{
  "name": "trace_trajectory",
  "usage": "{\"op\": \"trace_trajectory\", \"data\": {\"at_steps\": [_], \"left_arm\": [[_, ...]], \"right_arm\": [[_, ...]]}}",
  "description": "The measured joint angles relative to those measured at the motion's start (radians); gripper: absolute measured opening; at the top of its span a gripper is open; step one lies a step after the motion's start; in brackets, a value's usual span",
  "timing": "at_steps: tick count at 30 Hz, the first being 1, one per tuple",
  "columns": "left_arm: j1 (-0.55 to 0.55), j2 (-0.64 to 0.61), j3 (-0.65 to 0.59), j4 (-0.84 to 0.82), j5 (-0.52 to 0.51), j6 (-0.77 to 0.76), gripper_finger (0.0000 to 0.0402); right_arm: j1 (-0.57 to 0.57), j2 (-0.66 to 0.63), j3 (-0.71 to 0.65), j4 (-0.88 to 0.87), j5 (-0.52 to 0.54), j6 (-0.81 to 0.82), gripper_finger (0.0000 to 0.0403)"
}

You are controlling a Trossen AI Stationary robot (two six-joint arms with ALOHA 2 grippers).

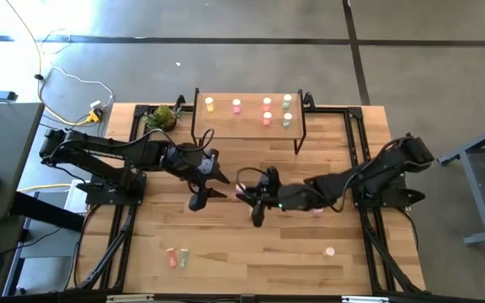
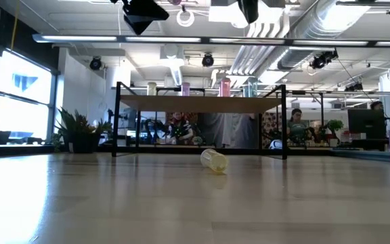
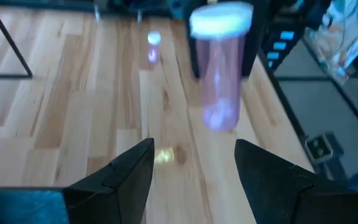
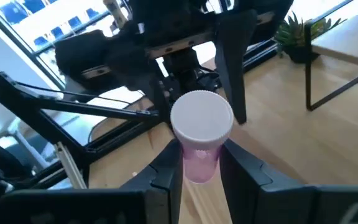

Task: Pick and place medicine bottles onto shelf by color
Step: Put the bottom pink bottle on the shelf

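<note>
My right gripper [image 1: 253,202] [image 4: 199,177] is over the middle of the table, shut on a pink medicine bottle [image 4: 199,158] with a white cap [image 4: 201,118]. My left gripper [image 1: 206,195] [image 3: 194,168] hangs open just to its left, facing that bottle [image 3: 219,68] without touching it. The shelf [image 1: 226,118] stands at the far edge with several bottles on top [image 1: 266,111]. A yellow bottle [image 2: 213,160] lies on its side on the table. Red and green bottles [image 1: 175,257] lie near the front edge, and two pink ones [image 1: 329,251] [image 1: 317,211] sit on the right. My right gripper pinches the pink bottle's body [image 4: 197,167], below the white cap, between its two fingers [image 4: 166,171]. The cap end points back toward the wrist. The bottle is lifted clear of the table.
A green pineapple-like plant [image 1: 162,116] sits at the shelf's left end. Black rails [image 1: 125,227] run along both table sides. Bare wood lies between the grippers and the near edge. People sit in the room beyond the table [image 2: 295,125].
</note>
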Motion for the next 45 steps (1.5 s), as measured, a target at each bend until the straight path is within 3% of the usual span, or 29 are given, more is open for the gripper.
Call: {"op": "trace_trajectory", "data": {"at_steps": [11,26,45], "left_arm": [[0.034,0.0,0.0,0.086,0.0,-0.07,0.0216],[0.067,0.0,0.0,0.272,0.0,-0.141,0.021],[0.07,0.0,0.0,0.312,0.001,-0.14,0.0118]], "right_arm": [[-0.093,0.001,0.235,-0.371,-0.085,-0.024,0.0078],[-0.124,0.001,0.328,-0.416,-0.126,-0.035,0.0078],[-0.124,0.002,0.344,-0.444,-0.126,-0.034,0.0078]]}}
